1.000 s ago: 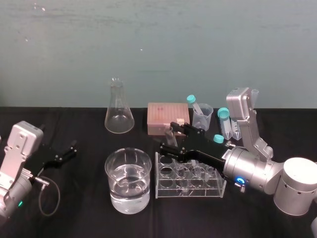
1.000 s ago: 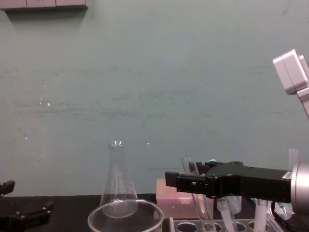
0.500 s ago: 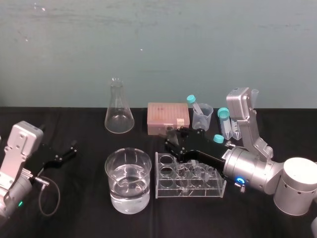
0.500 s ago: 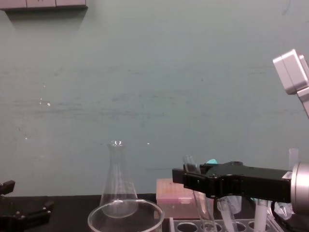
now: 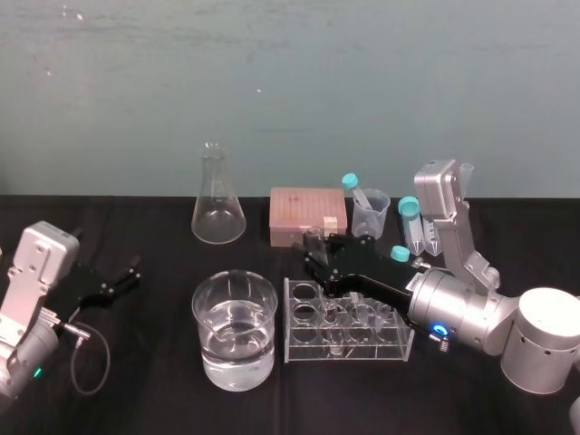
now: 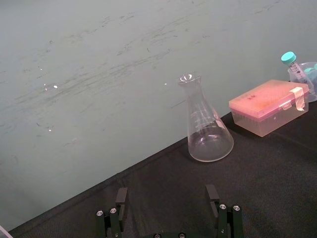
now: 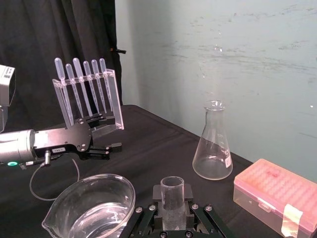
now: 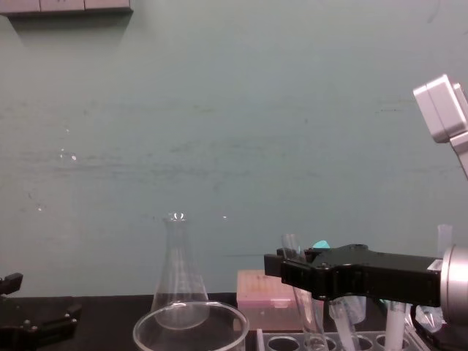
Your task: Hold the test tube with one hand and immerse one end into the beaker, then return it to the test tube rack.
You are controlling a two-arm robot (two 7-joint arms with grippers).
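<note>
fingers of the right gripper [image 5: 316, 247] have drawn together over the last second. they stood spread on either side of the test tube [image 7: 172, 197], and now they press it from both sides just under its rimmed mouth (the right wrist view looks at a slant into that mouth, with a black pad on each flank). in the chest view the black tip has pulled back a little toward the robot's right, and the tube's top has shifted with it. the tube's lower end sits in a hole of the test tube rack [image 5: 344, 350], so nothing is lifted yet. i judge the grasp made. the lift comes next, then a carry leftward over the beaker [image 5: 234, 332], which stands just beside the rack with clear liquid in it. the left gripper [image 5: 112, 283] rests wide open and empty, well apart on the left.
</note>
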